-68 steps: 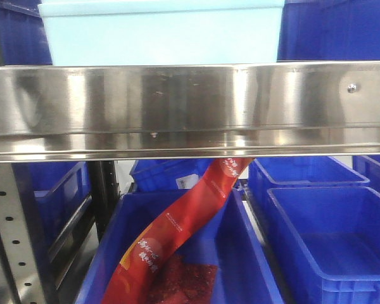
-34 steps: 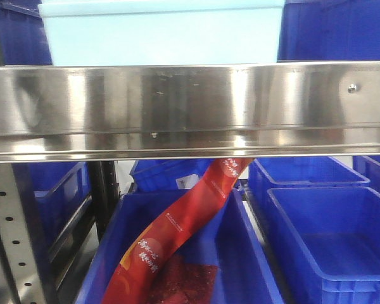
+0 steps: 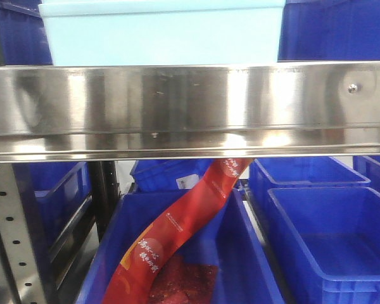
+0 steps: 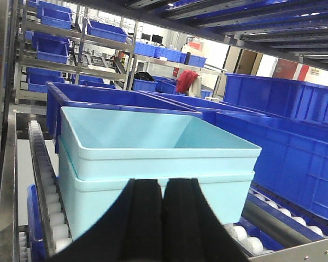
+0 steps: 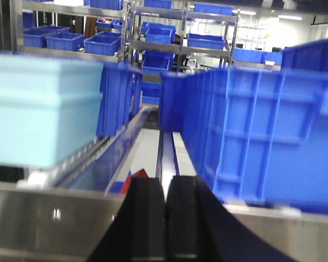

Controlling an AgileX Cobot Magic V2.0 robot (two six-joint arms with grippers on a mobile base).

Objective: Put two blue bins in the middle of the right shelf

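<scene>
Both clenched empty: left pincer (image 4: 163, 210) squared to stacked pale bins (image 4: 153, 164), right pincer (image 5: 165, 210) beside blue bin (image 5: 268, 136), presumably lining up.

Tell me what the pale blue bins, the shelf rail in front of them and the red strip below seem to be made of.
Pale blue bins: likely moulded plastic, matte and opaque, with rolled rims; two look nested.
Shelf rail: metal, probably stainless steel, with a brushed sheen, blurred reflections and a rivet.
Red strip: looks like glossy printed film or packaging, curving limply into the dark blue bin. Exact material unclear.
</scene>
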